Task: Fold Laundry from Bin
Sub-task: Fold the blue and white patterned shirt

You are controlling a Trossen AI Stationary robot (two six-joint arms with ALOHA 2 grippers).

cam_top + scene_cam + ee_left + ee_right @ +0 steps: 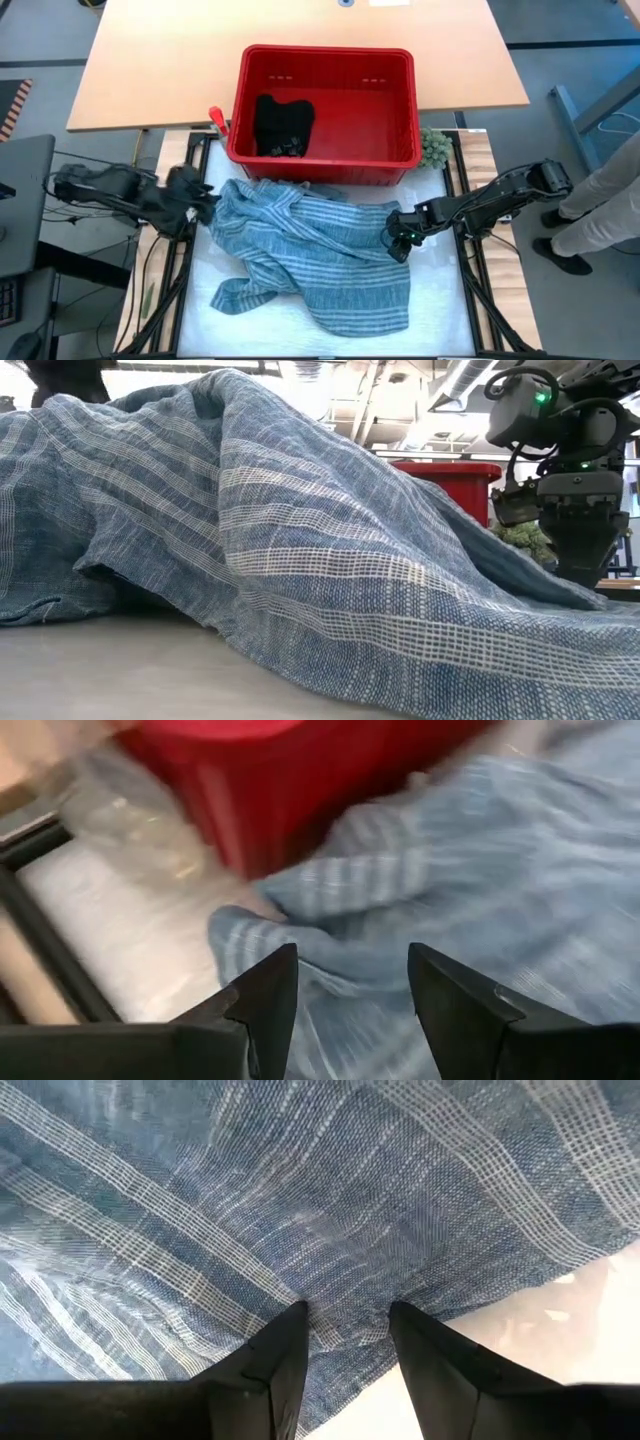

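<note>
task early on, by my read. the striped garment is out of the bin and dumped crumpled on the mat, no clean fold in it yet, edges bunched and one corner curled under. the black garment sits inside the bin, so at least one more piece to pull and fold. nothing looks stacked or finished anywhere in view.

right gripper is low at the garment's side edge, arm stretched in from its own side of the table. in the right wrist view the right gripper has fingers a little apart, tips pressed onto the cloth with fabric lying just ahead and between them; not clamped as far as i can see.

left gripper sits at the opposite edge of the cloth, close to the bin's near corner. left wrist view: left gripper fingers apart, nothing between them, a folded-over corner of the striped cloth just ahead, the bin wall beyond that.

likely next: both grab edges and spread it flat.
</note>
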